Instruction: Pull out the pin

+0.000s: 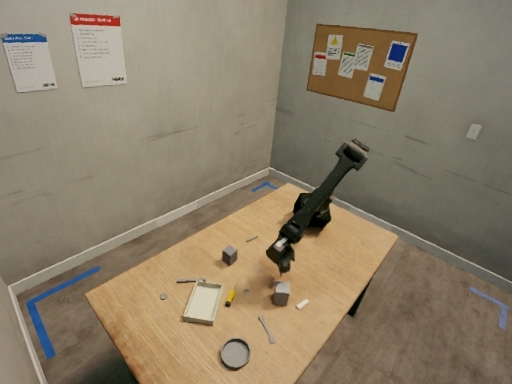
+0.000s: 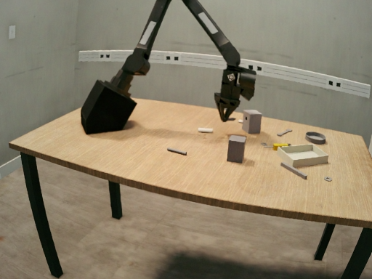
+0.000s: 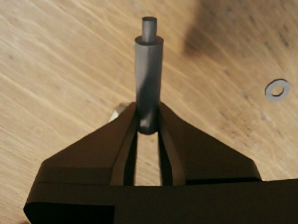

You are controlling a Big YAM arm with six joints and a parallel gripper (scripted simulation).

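My gripper is shut on the grey stepped pin, which sticks out beyond the fingertips with its thin end away from them. The pin is out of any block and held above the table. A grey block with a hole in its side stands upright close to the fingertips, apart from them. A second, darker grey block also stands upright, farther from the gripper. Neither block shows in the wrist view.
A loose grey rod and a white cylinder lie nearer the arm's base. A washer, yellow screwdriver, cream tray, wrench and round dish lie beyond the blocks.
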